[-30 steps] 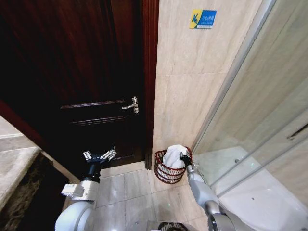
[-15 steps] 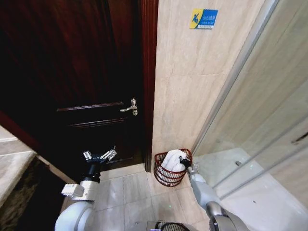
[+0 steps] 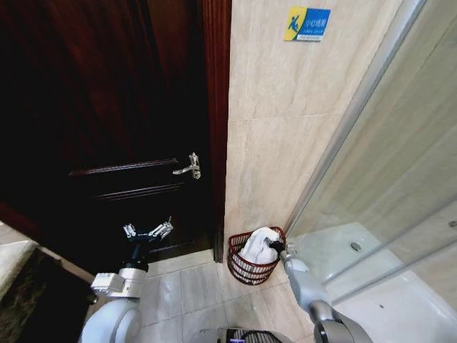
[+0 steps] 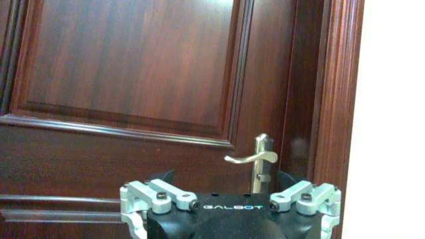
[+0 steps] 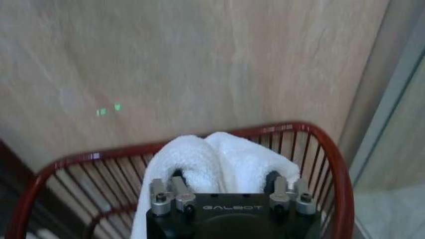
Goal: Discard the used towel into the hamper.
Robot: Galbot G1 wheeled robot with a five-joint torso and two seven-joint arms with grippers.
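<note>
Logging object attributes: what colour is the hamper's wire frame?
Dark reddish-brown; the hamper shows it best in the right wrist view.

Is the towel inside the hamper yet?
Partly in: the towel bulges above the hamper rim, with the right gripper at it; release cannot be told.

There is one hamper [image 3: 252,259], and one white towel [image 3: 258,244] in it. Two grippers are present, a left gripper [image 3: 148,233] and a right gripper [image 3: 275,246]. The room has one dark wooden door [image 3: 107,128] with one metal handle [image 3: 188,167], and one blue-and-yellow sign [image 3: 307,23] on the wall.
</note>
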